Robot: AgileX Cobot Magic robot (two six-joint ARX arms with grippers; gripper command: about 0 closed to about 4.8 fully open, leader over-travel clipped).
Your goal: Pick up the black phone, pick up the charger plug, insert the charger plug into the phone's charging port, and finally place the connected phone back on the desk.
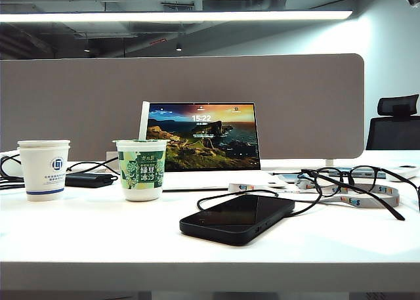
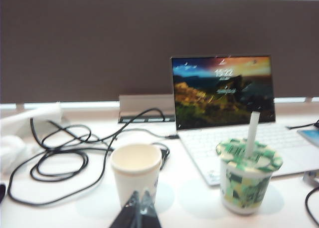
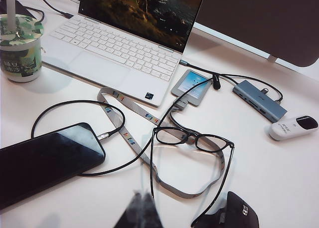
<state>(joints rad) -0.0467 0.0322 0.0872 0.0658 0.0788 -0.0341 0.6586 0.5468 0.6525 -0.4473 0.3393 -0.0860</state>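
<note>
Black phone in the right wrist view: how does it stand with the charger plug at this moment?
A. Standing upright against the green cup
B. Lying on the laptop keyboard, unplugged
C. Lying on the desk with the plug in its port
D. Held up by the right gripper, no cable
C: the black phone lies flat on the desk with the charger plug seated in its end, while the shut right gripper holds nothing.

Bright ceiling strip light, soft shadows, left wrist view blurred (slightly)
</note>
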